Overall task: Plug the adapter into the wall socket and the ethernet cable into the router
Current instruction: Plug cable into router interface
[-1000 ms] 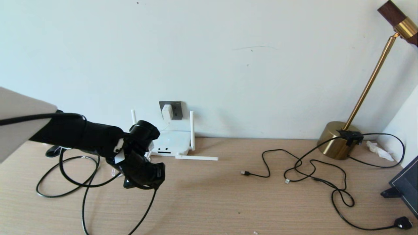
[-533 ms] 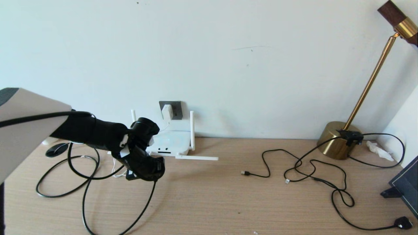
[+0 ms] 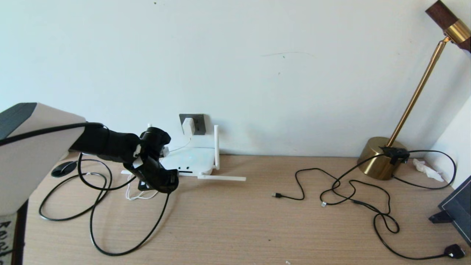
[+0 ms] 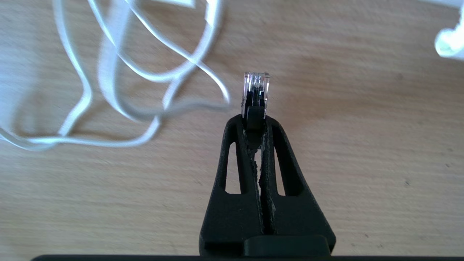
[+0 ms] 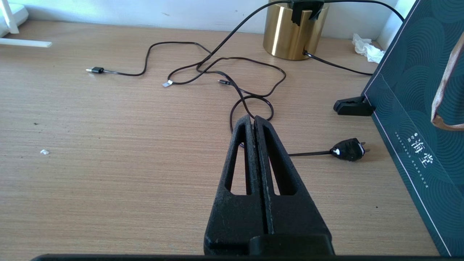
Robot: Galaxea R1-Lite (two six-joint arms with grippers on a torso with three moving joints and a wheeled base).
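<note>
Ethernet cable: clear connector pinched in left gripper, just above desk beside router. Adapter already in wall socket. Step: carrying connector to port. Next: level connector, align with slot. Right gripper closed, empty, parked.

Colours, as observed:
Desk: light wood, fine horizontal grain.
Wall: plain off-white.
Router: white, dark slots on near edge; antennas white.
Socket: dark grey.
Adapter: white; cord white.
Ethernet cable: black; connector clear plastic, dark inside.
Left gripper: matte black.
Right gripper: matte black.
Lamp: brass-gold base and stem, dark brown wood top.
Thin cables: black.
Bag: dark teal, fine arc pattern, pale lettering, tan handle.
Tissue: white.
</note>
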